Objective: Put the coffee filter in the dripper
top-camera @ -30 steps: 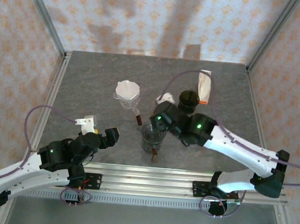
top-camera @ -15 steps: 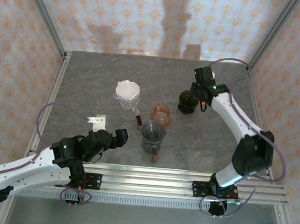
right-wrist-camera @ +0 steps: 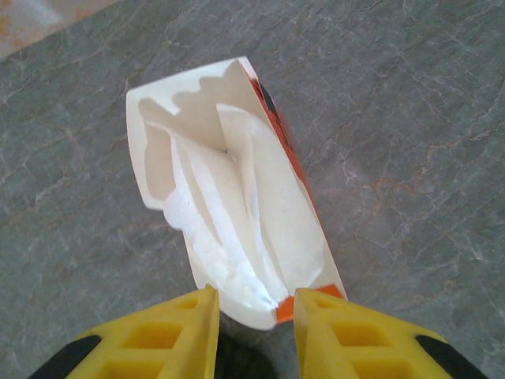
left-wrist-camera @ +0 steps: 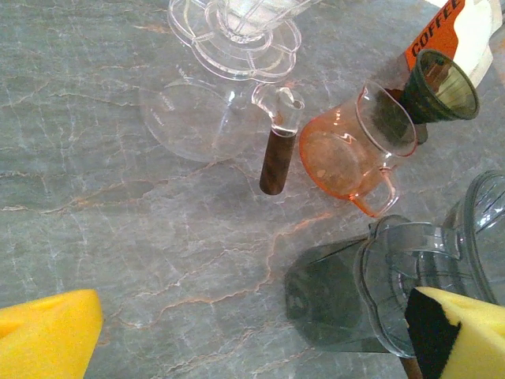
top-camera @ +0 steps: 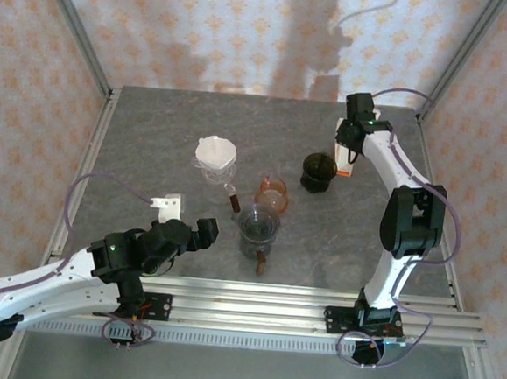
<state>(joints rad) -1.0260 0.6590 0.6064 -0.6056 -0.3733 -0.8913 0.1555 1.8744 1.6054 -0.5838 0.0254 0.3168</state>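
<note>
R gripper point(right-wrist-camera: 254, 320) hovers over the near end of the open filter box point(right-wrist-camera: 158, 158) at back right of the table point(top-camera: 152, 138), fingers part open w/ nothing held; can't tell if they touch it. The white coffee filters point(right-wrist-camera: 229, 213), several, sit inside that box. L gripper point(left-wrist-camera: 252, 347) is spread wide, empty, near the front, facing 3 drippers, 1 clear point(top-camera: 215, 156), 1 grey on top of the grey jug and 1 dark green point(top-camera: 319, 171) just beside the box, plus 3 jugs: clear jug point(left-wrist-camera: 197, 118), orange jug point(top-camera: 272, 194), grey jug point(top-camera: 258, 228).

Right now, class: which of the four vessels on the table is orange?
The small orange jug with a spout, standing between the clear dripper and the dark green cup; the fourth, nearer one is a smoky grey jug.
</note>
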